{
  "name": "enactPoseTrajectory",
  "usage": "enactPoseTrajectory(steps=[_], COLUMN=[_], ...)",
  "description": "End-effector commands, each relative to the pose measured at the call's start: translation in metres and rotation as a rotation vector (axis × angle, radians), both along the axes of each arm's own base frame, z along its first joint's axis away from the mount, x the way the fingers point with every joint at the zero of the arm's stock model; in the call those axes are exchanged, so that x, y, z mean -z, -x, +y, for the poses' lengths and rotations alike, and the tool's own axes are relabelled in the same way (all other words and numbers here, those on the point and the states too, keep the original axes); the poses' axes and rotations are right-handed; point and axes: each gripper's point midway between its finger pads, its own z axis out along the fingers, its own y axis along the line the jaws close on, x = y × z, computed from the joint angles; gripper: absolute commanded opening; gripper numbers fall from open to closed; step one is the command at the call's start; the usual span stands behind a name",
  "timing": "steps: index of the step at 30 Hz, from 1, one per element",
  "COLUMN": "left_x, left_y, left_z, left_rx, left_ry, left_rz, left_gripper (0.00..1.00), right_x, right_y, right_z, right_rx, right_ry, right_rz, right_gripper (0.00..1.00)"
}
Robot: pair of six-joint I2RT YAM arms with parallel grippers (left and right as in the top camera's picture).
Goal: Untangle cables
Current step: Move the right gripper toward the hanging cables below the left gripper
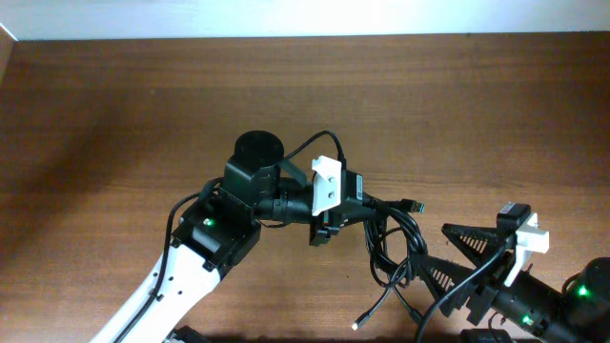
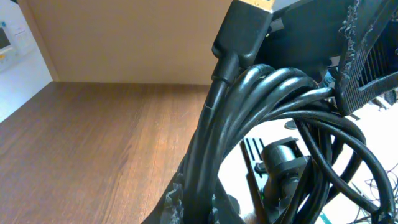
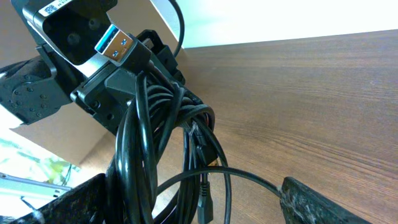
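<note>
- Black cables (image 1: 391, 243) are clamped as one bundle in the left gripper (image 1: 362, 205), its jaws pressed together on them. The pinch likely serves as an anchor so that a single strand can be pulled free.
- From that grip the cords hang in overlapping loops well above the wooden table (image 1: 143, 105), which opens the tangle up. A blue-tongued USB plug (image 3: 115, 42) pokes out beside the left gripper, and a gold-tipped plug (image 2: 245, 31) stands above the bundle.
- Just beside the hanging loops, the right gripper (image 1: 438, 255) waits with jaws spread wide, holding nothing. In its wrist view a thin loop crosses between its fingers (image 3: 323, 202), probably the strand to take.
- Small plugs dangle in the air below the tangle, free ends.
</note>
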Motion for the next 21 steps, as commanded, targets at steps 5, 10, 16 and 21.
enactPoseTrajectory(steps=[5, 10, 16, 21], left_x=[-0.013, -0.012, -0.008, -0.009], left_y=[0.005, -0.003, -0.006, -0.006], left_z=[0.000, 0.006, 0.009, 0.009], left_rx=[0.021, -0.008, -0.019, -0.019], left_ry=[0.024, 0.019, 0.006, 0.008], left_rz=[-0.009, -0.002, 0.018, 0.016], left_gripper=[0.00, 0.00, 0.00, 0.00], right_x=[-0.005, -0.011, -0.013, -0.010], right_y=[-0.009, -0.012, -0.017, -0.019], right_z=[-0.007, -0.007, -0.012, -0.015], right_rx=[0.038, 0.041, 0.074, 0.096], right_ry=[0.064, 0.067, 0.080, 0.090], right_rz=[-0.073, -0.107, -0.127, -0.114], right_gripper=[0.84, 0.84, 0.84, 0.84])
